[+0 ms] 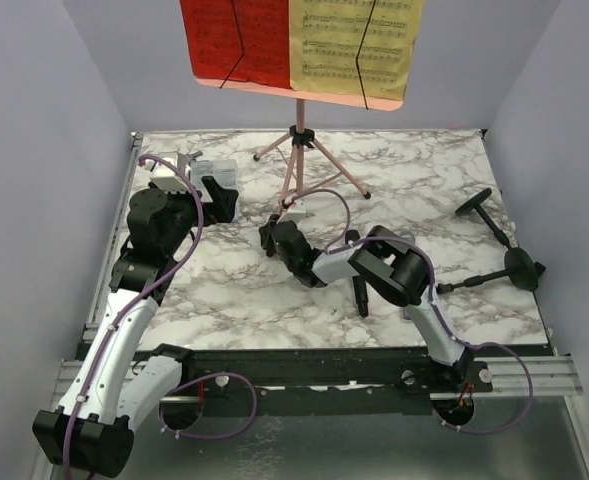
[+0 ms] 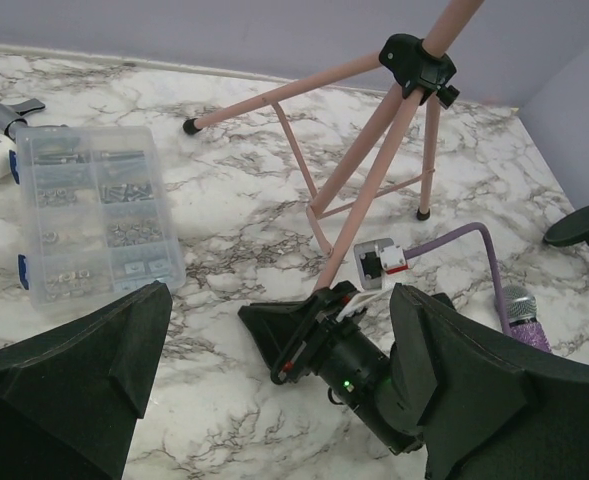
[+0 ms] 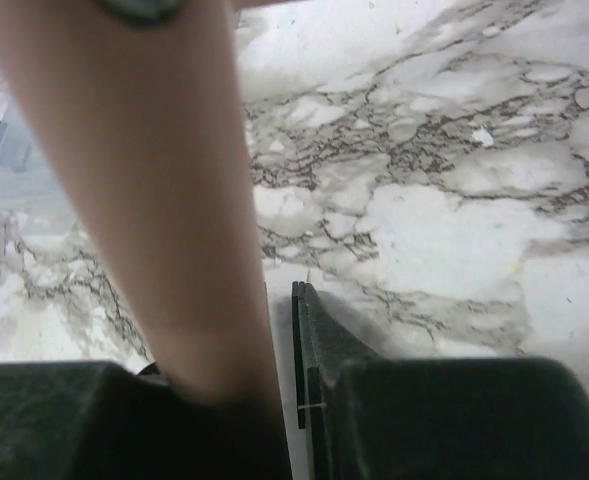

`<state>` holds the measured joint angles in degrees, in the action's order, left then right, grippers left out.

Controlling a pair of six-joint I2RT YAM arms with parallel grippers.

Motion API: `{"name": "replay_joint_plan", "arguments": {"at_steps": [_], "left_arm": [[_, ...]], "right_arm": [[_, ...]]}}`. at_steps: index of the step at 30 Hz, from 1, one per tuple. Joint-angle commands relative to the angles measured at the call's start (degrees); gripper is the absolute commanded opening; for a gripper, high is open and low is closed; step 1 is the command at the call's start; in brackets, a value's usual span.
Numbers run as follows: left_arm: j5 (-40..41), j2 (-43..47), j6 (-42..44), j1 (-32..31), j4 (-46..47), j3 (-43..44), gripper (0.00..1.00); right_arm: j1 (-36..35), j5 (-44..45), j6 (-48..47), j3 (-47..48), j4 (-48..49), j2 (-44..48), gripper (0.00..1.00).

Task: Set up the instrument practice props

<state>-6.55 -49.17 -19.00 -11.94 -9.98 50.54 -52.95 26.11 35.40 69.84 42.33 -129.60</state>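
The music rack [image 1: 296,112] was stood at the middle of the counter's far edge, its tripod legs splayed so the weight above was carried. The red sheet [image 1: 236,40] and yellow sheet [image 1: 354,45] were held against it by thin dark bands. The right hand [image 1: 271,238] was set around the near leg [image 2: 359,215], probably to shift or steady the stand. A sliver of counter [image 3: 494,230] was seen between the leg and one finger [image 3: 319,335], so a firm pinch could not be told. The left hand [image 1: 214,195] was spread wide and empty near the far-left corner, by the clear box [image 2: 94,220]. Both mic holders [image 1: 522,265] were lying tipped by the right edge (neither yet stood up), and the purple microphone [image 2: 522,315] was lying loose beside the right arm.
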Motion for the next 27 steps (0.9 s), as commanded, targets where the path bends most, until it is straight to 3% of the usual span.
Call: {"name": "replay_joint_plan", "arguments": {"at_steps": [1, 8, 12, 14, 18, 24, 27], "left_arm": [[1.5, 0.9, 0.9, -0.4, -0.7, 0.7, 0.99], [1.8, 0.6, 1.1, -0.8, -0.9, 0.7, 0.99], [1.8, 0.4, 1.2, -0.8, -0.9, 0.7, 0.99], [1.7, 0.4, 1.2, -0.9, -1.0, 0.7, 0.99], [1.6, 0.2, 1.2, -0.8, -1.0, 0.6, 0.99], [-0.3, -0.9, 1.1, -0.8, -0.8, 0.5, 0.99], [-4.4, -2.1, 1.0, -0.7, 0.6, 0.0, 0.99]], "right_arm": [[0.5, 5.1, 0.5, 4.8, -3.7, -5.4, 0.22], [0.5, 1.9, -1.8, 11.8, -5.0, -8.3, 0.30], [0.6, -1.4, -7.2, 9.2, -3.8, -4.1, 0.46], [0.6, -2.8, -10.0, 6.8, -3.8, -0.5, 0.61], [0.7, -6.7, -13.8, -0.7, -5.3, 9.3, 0.78], [2.5, -17.2, -17.3, -12.6, -9.1, 24.2, 0.89], [8.7, -30.0, -18.2, -20.8, -7.6, 30.6, 0.89]]}}
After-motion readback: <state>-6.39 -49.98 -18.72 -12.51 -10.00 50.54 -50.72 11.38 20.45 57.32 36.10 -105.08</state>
